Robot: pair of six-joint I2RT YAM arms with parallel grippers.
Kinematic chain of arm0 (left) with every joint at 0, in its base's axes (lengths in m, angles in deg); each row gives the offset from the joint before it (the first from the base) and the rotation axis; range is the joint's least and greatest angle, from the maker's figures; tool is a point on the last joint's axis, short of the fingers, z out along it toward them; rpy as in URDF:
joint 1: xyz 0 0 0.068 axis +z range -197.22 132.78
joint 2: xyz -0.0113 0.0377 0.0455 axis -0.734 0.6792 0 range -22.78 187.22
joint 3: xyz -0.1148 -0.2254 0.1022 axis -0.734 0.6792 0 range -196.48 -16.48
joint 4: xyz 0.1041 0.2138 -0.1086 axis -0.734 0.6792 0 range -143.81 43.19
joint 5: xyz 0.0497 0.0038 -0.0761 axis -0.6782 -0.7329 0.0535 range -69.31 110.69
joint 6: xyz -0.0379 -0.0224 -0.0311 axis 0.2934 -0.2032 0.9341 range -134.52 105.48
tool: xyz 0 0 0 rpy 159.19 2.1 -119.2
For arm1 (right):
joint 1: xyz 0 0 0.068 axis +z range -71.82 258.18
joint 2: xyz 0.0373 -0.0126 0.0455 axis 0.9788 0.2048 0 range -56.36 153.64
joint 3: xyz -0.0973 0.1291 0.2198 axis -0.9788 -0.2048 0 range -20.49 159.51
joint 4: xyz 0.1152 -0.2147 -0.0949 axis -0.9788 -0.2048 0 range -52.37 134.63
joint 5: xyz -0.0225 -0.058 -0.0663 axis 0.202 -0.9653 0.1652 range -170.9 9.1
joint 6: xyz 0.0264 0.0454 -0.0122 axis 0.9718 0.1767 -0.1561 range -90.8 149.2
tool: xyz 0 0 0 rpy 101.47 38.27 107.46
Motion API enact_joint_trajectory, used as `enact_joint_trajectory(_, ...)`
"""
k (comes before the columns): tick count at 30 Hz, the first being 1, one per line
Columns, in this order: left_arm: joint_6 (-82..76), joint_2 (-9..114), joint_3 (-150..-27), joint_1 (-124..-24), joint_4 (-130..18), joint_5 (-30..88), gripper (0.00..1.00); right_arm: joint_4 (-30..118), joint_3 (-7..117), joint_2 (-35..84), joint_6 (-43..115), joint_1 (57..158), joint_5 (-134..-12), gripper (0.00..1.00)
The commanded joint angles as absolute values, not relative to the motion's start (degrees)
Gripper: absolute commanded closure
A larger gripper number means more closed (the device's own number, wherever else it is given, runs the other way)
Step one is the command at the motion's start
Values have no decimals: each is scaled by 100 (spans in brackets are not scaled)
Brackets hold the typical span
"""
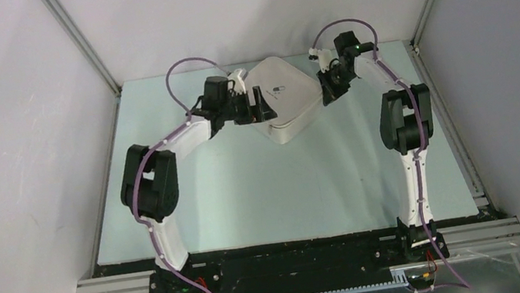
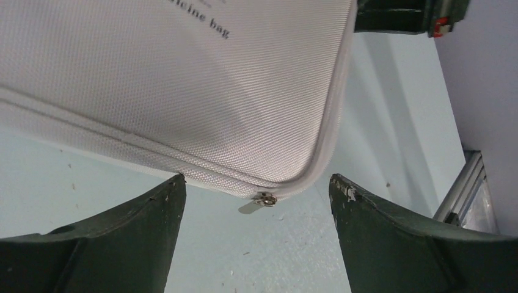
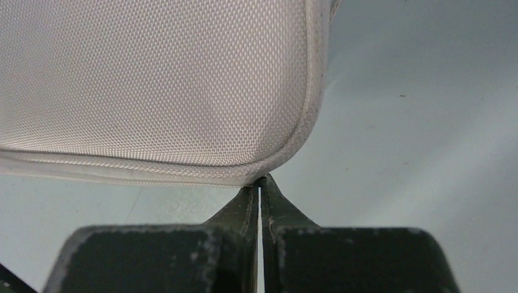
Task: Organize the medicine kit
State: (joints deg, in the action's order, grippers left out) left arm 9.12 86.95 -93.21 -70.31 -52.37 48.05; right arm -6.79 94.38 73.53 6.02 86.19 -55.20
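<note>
White rounded-square woven zip case (image 1: 288,95) lies on the table (image 1: 264,192), a corner toward 6 o'clock; left jaws released at 9, right jaws clenched at 3.

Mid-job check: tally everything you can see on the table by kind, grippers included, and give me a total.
medicine kit, white, lid closed: 1
zipper pull, metal: 1
Grippers: 2 (left gripper, jaws open; right gripper, jaws shut)
Total: 4

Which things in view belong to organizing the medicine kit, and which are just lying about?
Job: medicine kit; zipper pull; left end effector; right end effector.
Not the job: table; frame post.
</note>
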Motion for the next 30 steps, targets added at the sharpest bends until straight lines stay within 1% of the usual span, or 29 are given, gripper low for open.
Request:
enact_joint_trajectory(1, 91, 8297, -10042, -6729, -4755, 5240, 11, -469, 9631, 7499, 213, 8674, -5742, 100)
enact_joint_trajectory(4, -437, 8484, -10633, -6520, -4702, 4867, 8, -488, 9577, 7375, 165, 8714, -5656, 100)
enact_joint_trajectory(5, -492, 8734, -10812, -6435, -4676, 4769, 5, -500, 9539, 7351, 96, 8758, -5653, 100)
enact_joint_trajectory(7, -508, 9303, -11487, -6318, -4571, 4581, 2, -567, 9490, 7302, -67, 8838, -5692, 100)
enact_joint_trajectory(9, -91, 9996, -12621, -6178, -4429, 4596, 1, -728, 9484, 7276, -218, 8923, -5731, 100)
enact_joint_trajectory(10, 64, 10494, -12900, -6118, -4391, 4830, 0, -765, 9478, 7276, -266, 8969, -5737, 100)
enact_joint_trajectory(11, 217, 10695, -13367, -6042, -4394, 4979, 0, -817, 9471, 7276, -342, 8991, -5741, 100)
enact_joint_trajectory(15, 243, 11418, -13982, -5988, -4373, 5282, 0, -845, 9387, 7303, -408, 9103, -5837, 100)
enact_joint_trajectory(19, 552, 11634, -13804, -5970, -4313, 5150, 1, -860, 9377, 7301, -488, 9207, -5918, 100)
enact_joint_trajectory(22, 714, 11494, -13499, -5972, -4332, 5298, 14, -863, 9400, 7271, -540, 9272, -5906, 100)
enact_joint_trajectory(23, 801, 11354, -13303, -5971, -4376, 5474, 21, -859, 9428, 7283, -541, 9293, -5904, 100)
enact_joint_trajectory(24, 857, 11244, -13154, -5972, -4417, 5578, 26, -857, 9451, 7310, -533, 9303, -5895, 100)
enact_joint_trajectory(25, 984, 10960, -12749, -5971, -4647, 5825, 37, -849, 9514, 7333, -525, 9316, -5889, 100)
enact_joint_trajectory(26, 1196, 10788, -12499, -5955, -4794, 6124, 42, -851, 9551, 7384, -514, 9328, -5863, 100)
enact_joint_trajectory(27, 1318, 10377, -11884, -5945, -5111, 6228, 49, -862, 9624, 7405, -515, 9347, -5819, 100)
enact_joint_trajectory(28, 1532, 10145, -11534, -5933, -5228, 6352, 51, -859, 9654, 7449, -544, 9365, -5799, 100)
enact_joint_trajectory(29, 1604, 9643, -10767, -5934, -5558, 6390, 52, -852, 9688, 7459, -557, 9415, -5772, 100)
enact_joint_trajectory(30, 1694, 9400, -10417, -5935, -5667, 6463, 53, -836, 9699, 7495, -577, 9443, -5758, 100)
